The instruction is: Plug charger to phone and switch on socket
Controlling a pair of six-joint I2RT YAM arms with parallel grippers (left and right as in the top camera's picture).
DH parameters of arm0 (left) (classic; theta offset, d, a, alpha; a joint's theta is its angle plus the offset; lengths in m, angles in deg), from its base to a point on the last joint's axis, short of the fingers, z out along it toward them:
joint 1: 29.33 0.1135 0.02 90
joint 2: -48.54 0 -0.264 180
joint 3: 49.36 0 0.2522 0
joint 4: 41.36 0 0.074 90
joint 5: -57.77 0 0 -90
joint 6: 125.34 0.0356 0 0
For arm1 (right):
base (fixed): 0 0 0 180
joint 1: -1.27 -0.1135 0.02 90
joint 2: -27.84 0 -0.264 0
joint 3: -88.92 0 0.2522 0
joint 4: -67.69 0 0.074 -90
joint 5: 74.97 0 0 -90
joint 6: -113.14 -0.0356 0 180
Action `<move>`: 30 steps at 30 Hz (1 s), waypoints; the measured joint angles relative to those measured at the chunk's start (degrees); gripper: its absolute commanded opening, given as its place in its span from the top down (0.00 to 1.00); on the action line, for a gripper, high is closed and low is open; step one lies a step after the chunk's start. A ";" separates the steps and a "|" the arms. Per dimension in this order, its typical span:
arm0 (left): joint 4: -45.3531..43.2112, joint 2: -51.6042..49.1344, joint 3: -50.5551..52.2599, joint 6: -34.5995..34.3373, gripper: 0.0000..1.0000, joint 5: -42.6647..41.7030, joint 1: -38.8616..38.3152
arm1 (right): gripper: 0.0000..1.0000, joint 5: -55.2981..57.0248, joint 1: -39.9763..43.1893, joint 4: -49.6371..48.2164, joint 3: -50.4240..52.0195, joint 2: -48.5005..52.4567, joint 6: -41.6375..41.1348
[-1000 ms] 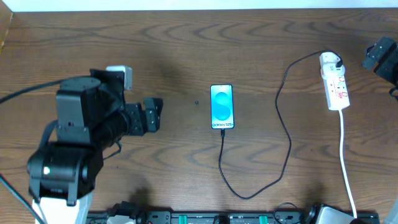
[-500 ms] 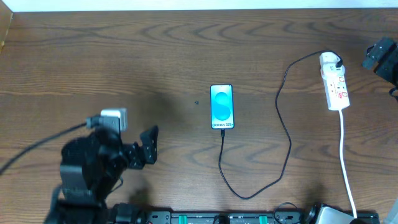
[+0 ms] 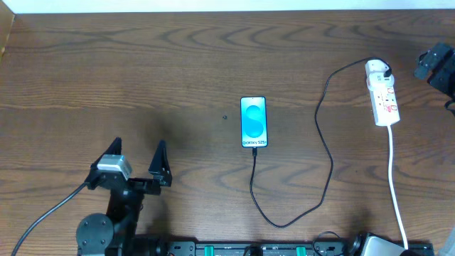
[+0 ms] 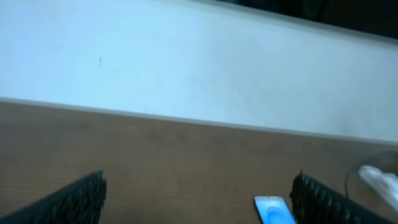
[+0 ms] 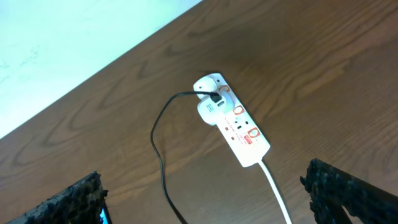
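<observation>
The phone (image 3: 254, 122) lies flat mid-table with its blue screen lit. The black charger cable (image 3: 328, 153) meets the phone's bottom edge, loops toward the front and runs up to a plug in the far end of the white socket strip (image 3: 384, 99) at the right. My left gripper (image 3: 136, 155) is open and empty near the front left edge, well left of the phone. The left wrist view shows its fingers (image 4: 71, 202) wide apart, with the phone (image 4: 273, 210) ahead. My right gripper (image 5: 202, 174) is open and empty, hovering above the strip (image 5: 236, 124) and the cable (image 5: 160, 152).
The strip's white cord (image 3: 395, 178) runs to the front edge at the right. The right arm's dark body (image 3: 436, 61) sits at the far right edge. A rail with clamps (image 3: 242, 249) lines the front edge. A white wall (image 4: 199, 62) borders the table's far side.
My left arm has pulled back from the table's left middle toward the front edge, its open gripper now high near the front. The phone, cable, strip and right arm have not moved.
</observation>
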 measured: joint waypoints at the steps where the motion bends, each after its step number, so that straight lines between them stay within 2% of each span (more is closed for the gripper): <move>1: -2.82 0.66 1.42 0.02 0.05 0.04 0.17 | 0.01 0.02 0.00 0.00 0.00 0.00 0.00; 9: -25.73 2.93 11.65 0.02 0.05 0.20 0.44 | 0.01 0.02 0.00 0.00 0.00 0.00 0.00; 17: -41.42 2.97 20.61 0.02 0.05 0.22 0.48 | 0.01 0.00 0.00 0.00 0.00 0.00 0.00; 23: -43.85 3.02 24.30 0.02 0.05 0.22 0.61 | 0.01 0.00 0.00 0.00 0.00 0.00 0.00; 30: -39.60 5.86 25.07 0.02 0.05 0.24 0.76 | 0.01 0.00 0.00 0.00 0.00 0.00 0.00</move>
